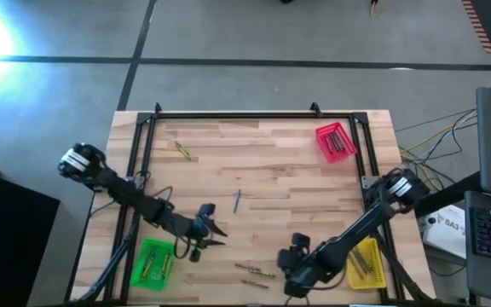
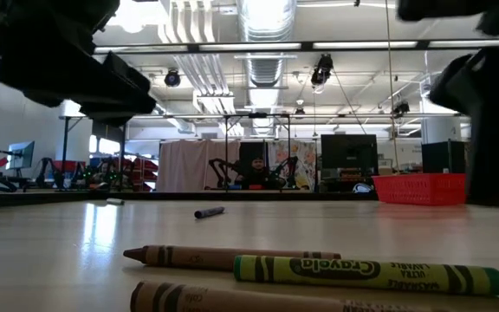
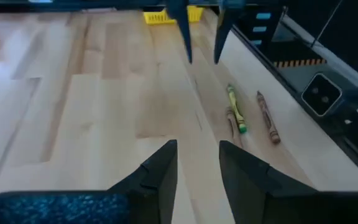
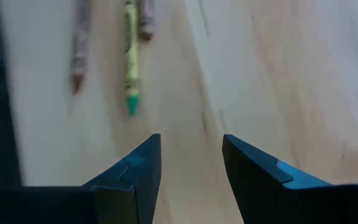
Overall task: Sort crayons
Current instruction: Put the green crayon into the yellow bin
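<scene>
Starting at the lower left of the high view, you have the green tray [image 1: 153, 263] with a few crayons already lying in it, so that bin is partly served. Just to its right the left gripper [image 1: 216, 234] hangs over bare wood, its jaws parted and holding nothing, as the left wrist view confirms.

Loose stock remains. In the upper left of the table [image 1: 271, 162] one yellowish crayon [image 1: 182, 150] lies alone. Near the middle lies a blue crayon [image 1: 237, 200]. At lower centre you have three more close together: a green crayon [image 3: 235, 109] between two brown crayons [image 3: 268, 117], one brown touching or nearly touching the green, the other just apart.

Right of that cluster, the right gripper [image 1: 294, 277] sits low near the front edge, jaws spread and empty, pointed toward those three. At lower right the yellow tray [image 1: 366, 263] holds several crayons; at upper right the red tray [image 1: 335, 141] holds some too.

My judgement: sorting is past halfway, with about five pieces outstanding.

You cannot count the contents of any tray. The low view cuts off the nearest crayon, and both arms show there only as dark masses. Whether more crayons lie under the arms cannot be told.
</scene>
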